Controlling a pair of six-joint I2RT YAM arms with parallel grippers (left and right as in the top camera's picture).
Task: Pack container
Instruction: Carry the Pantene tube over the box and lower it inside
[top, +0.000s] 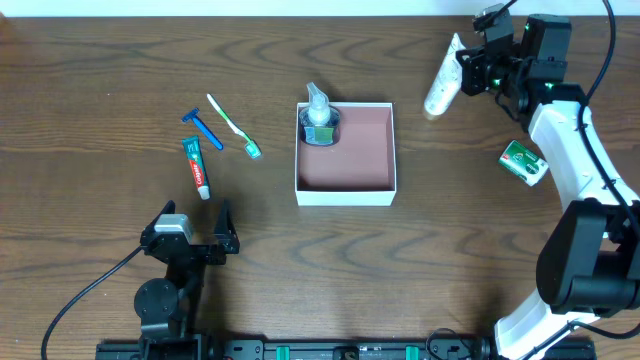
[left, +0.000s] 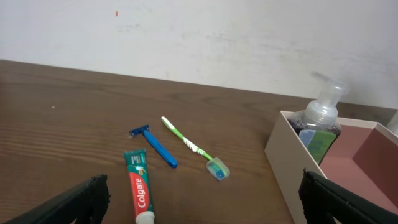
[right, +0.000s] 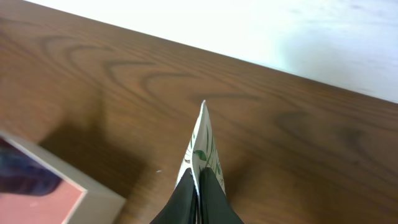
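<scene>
Overhead: right arm (top: 565, 150) extends far forward, its claw (top: 459, 70) pinching a white tube (top: 440, 86). Container (top: 345, 191) lies well apart, leftward.

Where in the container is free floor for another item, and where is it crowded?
The container floor is bare along its right and near walls. Only the far-left corner is taken, by the pump bottle. Outside, razor, toothbrush, toothpaste lie to its left.

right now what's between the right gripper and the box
Only the white tube that the right gripper is shut on; beyond it, bare wooden table up to the box. The overhead view shows this.
</scene>
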